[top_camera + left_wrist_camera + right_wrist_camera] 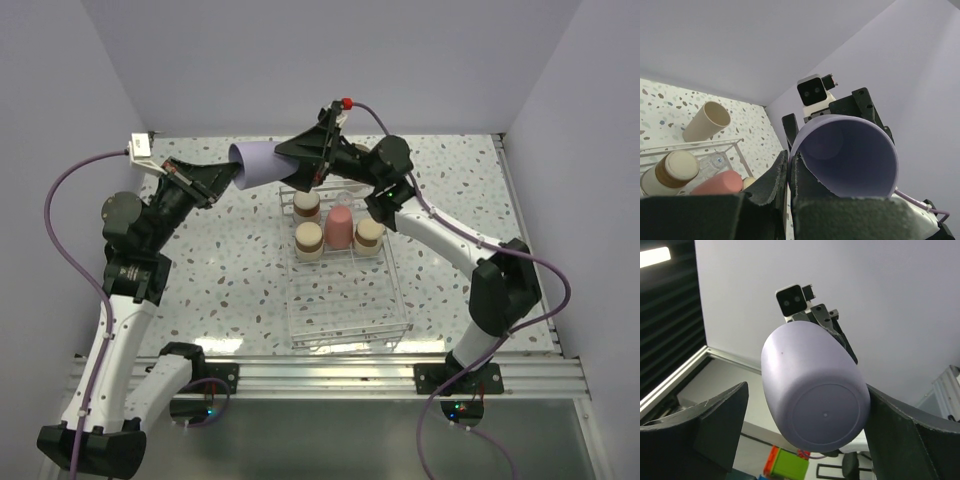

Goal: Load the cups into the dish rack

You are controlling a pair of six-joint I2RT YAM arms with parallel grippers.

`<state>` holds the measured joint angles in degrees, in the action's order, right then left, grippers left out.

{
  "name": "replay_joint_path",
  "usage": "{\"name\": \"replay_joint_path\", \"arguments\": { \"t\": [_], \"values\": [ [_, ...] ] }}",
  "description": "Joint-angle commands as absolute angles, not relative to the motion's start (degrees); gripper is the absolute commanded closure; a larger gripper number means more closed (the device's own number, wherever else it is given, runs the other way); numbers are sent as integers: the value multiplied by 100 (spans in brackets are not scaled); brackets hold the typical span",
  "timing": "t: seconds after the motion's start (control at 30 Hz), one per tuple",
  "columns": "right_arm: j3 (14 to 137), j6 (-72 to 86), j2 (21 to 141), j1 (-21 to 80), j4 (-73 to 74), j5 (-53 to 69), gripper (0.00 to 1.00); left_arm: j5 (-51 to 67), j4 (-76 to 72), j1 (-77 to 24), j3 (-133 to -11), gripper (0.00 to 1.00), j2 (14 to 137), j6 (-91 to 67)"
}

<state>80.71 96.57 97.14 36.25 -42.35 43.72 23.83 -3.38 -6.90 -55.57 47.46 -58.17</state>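
Observation:
A lavender cup hangs on its side in the air behind the dish rack. My left gripper is shut on its rim; in the left wrist view the pads pinch the wall beside the cup's mouth. My right gripper is open around the cup's base, its right finger at the cup's side, the left one apart. In the rack stand three brown-grey cups and a coral-red cup. A beige cup stands on the table behind the rack.
A tiny clear cup sits inside the rack near its back wire wall. The two arms meet over the rack's back end. White walls enclose the speckled table on the left, back and right.

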Motion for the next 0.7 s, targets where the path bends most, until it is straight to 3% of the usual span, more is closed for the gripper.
{"name": "replay_joint_path", "arguments": {
  "t": [0.0, 0.1, 0.33, 0.5, 0.53, 0.6, 0.63, 0.67],
  "values": [
    [7945, 10528, 9747, 3621, -5517, 4096, 10, 2312, -536, -712, -5485, 100, 4685, -5924],
    [7954, 10933, 9923, 3612, -6081, 4017, 24, 2285, -527, -712, -5397, 100, 4658, -5950],
    [8103, 10775, 9941, 3612, -5845, 4166, 60, 2268, -343, -712, -5361, 100, 4719, -5907],
    [8086, 10574, 9897, 3612, -5643, 4288, 83, 2311, -88, -712, -5458, 77, 4799, -5748],
    [8086, 10512, 9879, 3612, -5477, 4324, 86, 2303, -18, -712, -5562, 67, 4851, -5618],
    [8077, 10354, 9844, 3621, -5353, 4368, 89, 2285, 377, -712, -5712, 60, 4922, -5468],
    [8060, 10310, 9835, 3612, -5239, 4412, 90, 2268, 474, -712, -5843, 47, 4974, -5319],
    [8068, 10205, 9809, 3612, -5177, 4438, 91, 2259, 631, -712, -5906, 41, 4992, -5248]
  ]
}}
